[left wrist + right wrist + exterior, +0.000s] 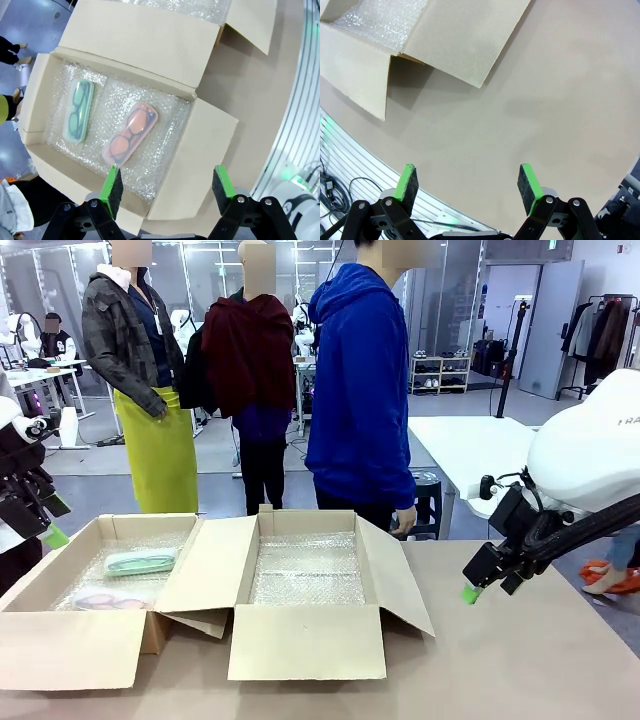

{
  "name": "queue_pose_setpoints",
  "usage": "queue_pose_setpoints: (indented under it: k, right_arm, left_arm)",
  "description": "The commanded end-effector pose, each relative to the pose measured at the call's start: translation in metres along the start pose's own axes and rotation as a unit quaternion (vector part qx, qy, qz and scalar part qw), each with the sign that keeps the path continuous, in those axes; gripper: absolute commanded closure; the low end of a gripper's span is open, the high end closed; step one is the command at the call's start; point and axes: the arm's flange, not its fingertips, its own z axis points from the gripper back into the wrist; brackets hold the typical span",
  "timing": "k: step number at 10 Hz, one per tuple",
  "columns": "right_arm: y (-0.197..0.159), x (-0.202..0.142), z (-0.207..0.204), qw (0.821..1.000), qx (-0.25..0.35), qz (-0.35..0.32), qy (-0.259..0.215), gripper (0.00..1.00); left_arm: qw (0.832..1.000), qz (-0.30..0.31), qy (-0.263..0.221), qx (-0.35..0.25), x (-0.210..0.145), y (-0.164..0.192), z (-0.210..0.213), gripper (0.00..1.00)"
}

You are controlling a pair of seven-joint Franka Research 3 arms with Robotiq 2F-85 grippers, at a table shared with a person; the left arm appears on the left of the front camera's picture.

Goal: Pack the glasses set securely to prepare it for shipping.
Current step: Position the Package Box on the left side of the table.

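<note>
**Operator:** Report the state of each end effector, then work outward.

**Technician:** The left end effector (167, 186) has its fingers spread wide with nothing between the green pads (111, 186). It hangs above the near wall of the left cardboard box (210, 135). The right end effector (468, 184) is likewise spread and empty, poised over bare counter (545, 100). The second cardboard box (305, 635) lies ahead of it and to one side.

**Operator:** Location of the glasses set?

**Technician:** Both cases lie below and ahead of the left end effector, on the bubble wrap (165, 135) lining the left box. The pale pink case (131, 134) is the nearer, just beyond the left-hand pad. The mint green case (80, 111) lies farther off, near the opposite wall. The two are apart and roughly parallel.

**Operator:** Handling characteristics?

**Technician:** Judged from appearance: light, smooth and possibly slippery. Whether the shells are stiff cannot be confirmed from the views. The bubble wrap underneath is soft and will yield under downward pressure.

**Operator:** Recommended grasp point?

**Technician:** Across the narrow width at mid-length, pads on the long sides. Avoid the rounded ends, where the pads may slide off.
</note>
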Motion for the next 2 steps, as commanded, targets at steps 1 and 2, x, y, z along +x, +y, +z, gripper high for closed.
queue_pose_setpoints:
  k: [1, 2]
  right_arm:
    - [0.0007, -0.0009, -0.0001, 1.0, 0.003, 0.007, -0.001, 0.0]
    - [0.0007, -0.0009, -0.0001, 1.0, 0.003, 0.007, -0.001, 0.0]
  left_arm:
    - [1.0, 0.0, 0.005, 0.01, 0.0001, 0.0008, 0.0008, 0.09]
    - [1.0, 0.0, 0.005, 0.01, 0.0001, 0.0008, 0.0008, 0.09]
